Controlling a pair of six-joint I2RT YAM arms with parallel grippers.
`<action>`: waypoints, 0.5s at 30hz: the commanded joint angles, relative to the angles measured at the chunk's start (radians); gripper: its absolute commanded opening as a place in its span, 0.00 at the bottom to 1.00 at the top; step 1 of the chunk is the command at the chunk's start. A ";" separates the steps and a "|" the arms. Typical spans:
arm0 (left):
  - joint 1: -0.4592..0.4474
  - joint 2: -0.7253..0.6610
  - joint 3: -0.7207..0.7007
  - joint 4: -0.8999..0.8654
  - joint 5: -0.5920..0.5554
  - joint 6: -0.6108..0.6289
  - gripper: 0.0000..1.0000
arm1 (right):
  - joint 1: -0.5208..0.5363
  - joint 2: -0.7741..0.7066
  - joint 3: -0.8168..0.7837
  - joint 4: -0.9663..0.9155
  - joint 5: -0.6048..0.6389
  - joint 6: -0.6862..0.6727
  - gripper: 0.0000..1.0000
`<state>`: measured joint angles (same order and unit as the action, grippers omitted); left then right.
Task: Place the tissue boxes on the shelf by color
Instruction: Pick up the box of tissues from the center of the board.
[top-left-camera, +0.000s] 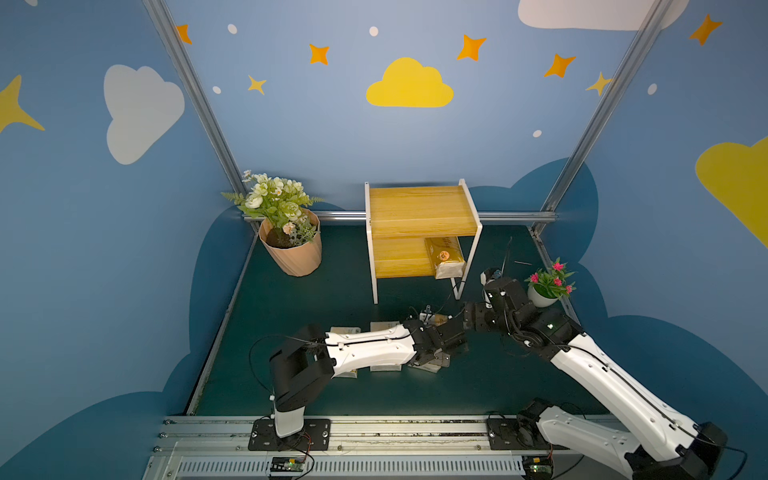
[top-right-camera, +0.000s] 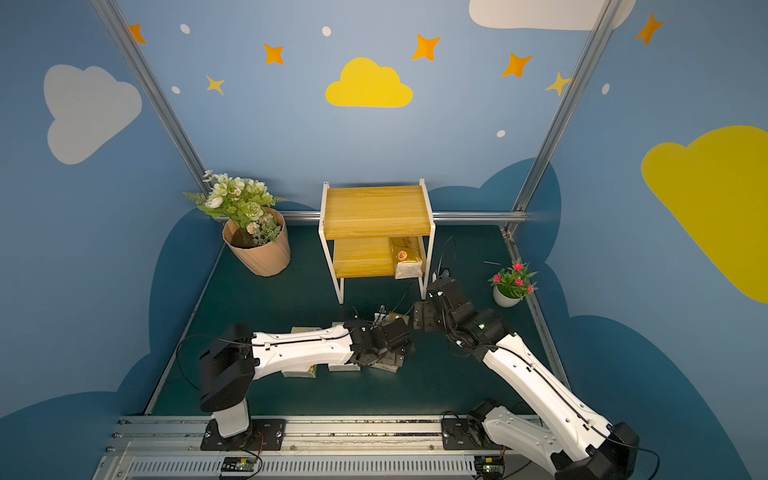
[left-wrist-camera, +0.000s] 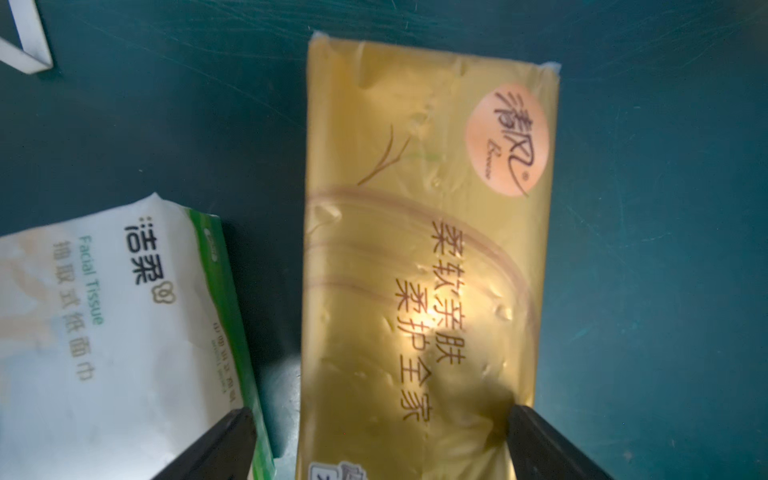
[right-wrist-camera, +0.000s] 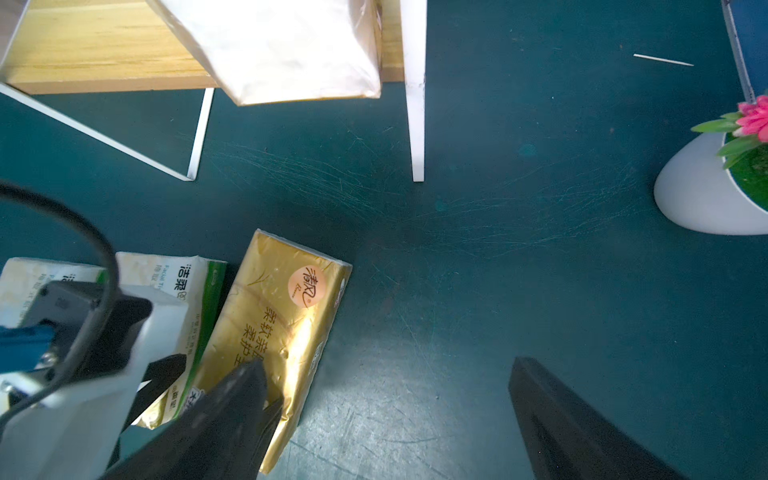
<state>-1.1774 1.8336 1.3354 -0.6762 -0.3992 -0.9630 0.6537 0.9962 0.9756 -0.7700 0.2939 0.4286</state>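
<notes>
One gold tissue box lies on the right end of the shelf's lower board, its end sticking out over the front. A second gold box lies flat on the green mat. My left gripper is open and straddles its near end; one finger sits over the edge of a white box beside it. Two white boxes lie side by side, mostly under my left arm in both top views. Open and holding nothing, my right gripper hovers over bare mat just right of the gold box.
A peach flowerpot with white flowers stands left of the shelf. A small white pot of pink flowers sits at the mat's right edge, with a thin stick behind it. The shelf's white legs stand just beyond my right gripper.
</notes>
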 joint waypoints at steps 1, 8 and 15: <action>-0.014 0.002 0.013 -0.034 -0.006 -0.020 1.00 | -0.004 -0.030 -0.019 -0.028 -0.006 -0.007 0.98; -0.045 0.001 0.041 -0.024 -0.047 0.005 1.00 | -0.003 -0.087 -0.062 -0.033 -0.016 0.001 0.98; -0.045 0.042 0.084 -0.105 -0.043 -0.034 1.00 | -0.004 -0.132 -0.096 -0.045 -0.015 0.020 0.98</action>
<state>-1.2243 1.8557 1.4014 -0.7139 -0.4301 -0.9752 0.6540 0.8867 0.8909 -0.7898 0.2790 0.4351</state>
